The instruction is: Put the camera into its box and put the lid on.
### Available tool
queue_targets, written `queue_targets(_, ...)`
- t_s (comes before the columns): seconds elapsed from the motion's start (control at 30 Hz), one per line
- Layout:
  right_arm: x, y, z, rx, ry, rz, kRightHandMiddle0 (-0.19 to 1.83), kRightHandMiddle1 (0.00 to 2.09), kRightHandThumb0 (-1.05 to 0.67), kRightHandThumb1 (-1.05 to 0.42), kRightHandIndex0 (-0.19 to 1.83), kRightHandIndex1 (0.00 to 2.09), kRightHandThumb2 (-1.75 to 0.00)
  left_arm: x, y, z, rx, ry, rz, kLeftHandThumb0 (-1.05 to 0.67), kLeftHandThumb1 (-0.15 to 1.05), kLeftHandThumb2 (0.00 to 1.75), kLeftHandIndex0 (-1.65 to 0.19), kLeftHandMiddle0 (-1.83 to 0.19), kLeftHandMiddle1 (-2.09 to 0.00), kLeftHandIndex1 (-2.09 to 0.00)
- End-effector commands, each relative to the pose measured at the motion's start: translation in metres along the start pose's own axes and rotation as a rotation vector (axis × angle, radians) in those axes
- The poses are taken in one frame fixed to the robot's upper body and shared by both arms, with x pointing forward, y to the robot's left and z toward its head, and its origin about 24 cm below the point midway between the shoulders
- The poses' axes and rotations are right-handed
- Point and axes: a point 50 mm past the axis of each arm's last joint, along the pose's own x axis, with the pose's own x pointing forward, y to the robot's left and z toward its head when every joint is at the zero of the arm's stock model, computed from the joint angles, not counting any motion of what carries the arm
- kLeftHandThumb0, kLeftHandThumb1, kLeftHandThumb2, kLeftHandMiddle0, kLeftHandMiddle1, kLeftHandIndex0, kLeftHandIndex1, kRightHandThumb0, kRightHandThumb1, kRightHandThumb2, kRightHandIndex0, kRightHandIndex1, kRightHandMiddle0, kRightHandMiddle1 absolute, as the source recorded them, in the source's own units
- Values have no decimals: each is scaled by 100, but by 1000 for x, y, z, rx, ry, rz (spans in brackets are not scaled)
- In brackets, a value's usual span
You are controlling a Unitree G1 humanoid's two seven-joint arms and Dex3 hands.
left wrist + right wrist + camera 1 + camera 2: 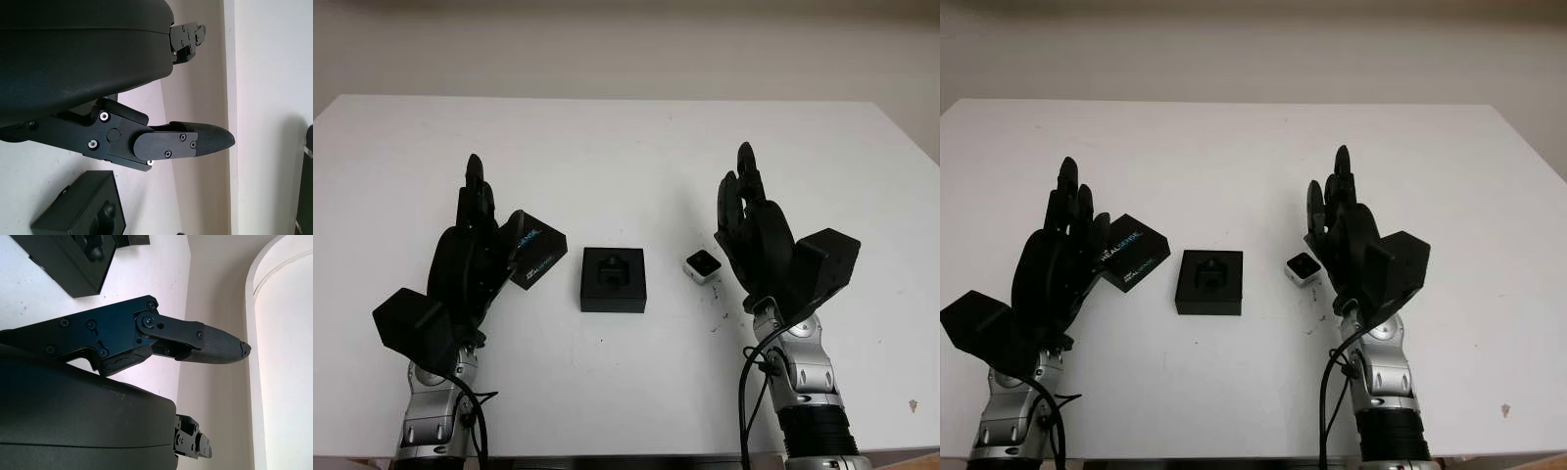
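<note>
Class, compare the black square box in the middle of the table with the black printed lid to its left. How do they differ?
The black square box sits squarely; the black printed lid lies turned at an angle. The box shows a moulded recess; the lid shows lettering. The box stands alone; the lid is beside the left hand. Both are black.

White table (pixel 626 147) — beige wall (pixel 626 44)

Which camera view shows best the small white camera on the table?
The left eye view: the camera sits whole on the table, between the open box and the right hand, open. The right eye view shows it too, close against that hand. In the wrist views I cannot find it.
</note>
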Motion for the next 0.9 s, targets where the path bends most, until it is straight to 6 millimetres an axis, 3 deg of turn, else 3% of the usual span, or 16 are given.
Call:
queue_targets(0.0, -4, 1, 1, 6, 1, 4, -19, 0, -71, -105, -19, 0, -61, -3, -1, 3, 5, -19, 15, -63, 105, 43, 19, 18, -4, 0)
queue_targets(0.17, 2, 1, -2, 44, 51, 15, -19, 0, -70, -105, -17, 2, -58, 2, -2, 2, 9, -30, 27, -62, 105, 44, 18, 17, -5, -1)
queue_targets(0.3, 10, -1, 0, 63, 54, 66, -18, 3, -71, -105, -13, 5, -42, 6, -3, 1, 0, -35, 35, -63, 105, 42, 18, 16, -6, -3)
queue_targets(0.33, 12, -2, 2, 43, 46, 65, -15, 5, -71, -105, -6, 9, -30, 5, -3, 1, -1, -34, 40, -62, 105, 42, 17, 15, -6, -3)
queue_targets(0.47, 18, -15, 20, -91, 0, 98, -2, 12, -57, -95, 5, 14, -7, 1, -3, 0, -7, -35, 46, -60, 105, 43, 17, 15, -6, -3)
queue_targets(0.7, 37, -44, 68, -420, -57, 271, 11, 20, -32, -85, 13, 16, -3, -3, -3, 0, -2, -41, 53, -62, 105, 41, 17, 14, -6, -4)
queue_targets(0.73, 40, -46, 73, -448, -50, 291, 8, 26, -29, -83, 14, 17, -4, -3, -3, 0, -3, -41, 54, -62, 105, 41, 17, 15, -6, -4)
queue_targets(0.8, 43, -49, 82, -521, -28, 322, -11, 66, -31, -80, 14, 20, -5, -3, -2, 1, -3, -44, 57, -61, 105, 41, 17, 14, -6, -4)
queue_targets(0.87, 44, -51, 87, -592, -10, 344, -17, 76, -35, -79, 15, 21, -5, -4, -2, 1, -6, -44, 57, -61, 105, 41, 17, 14, -6, -4)
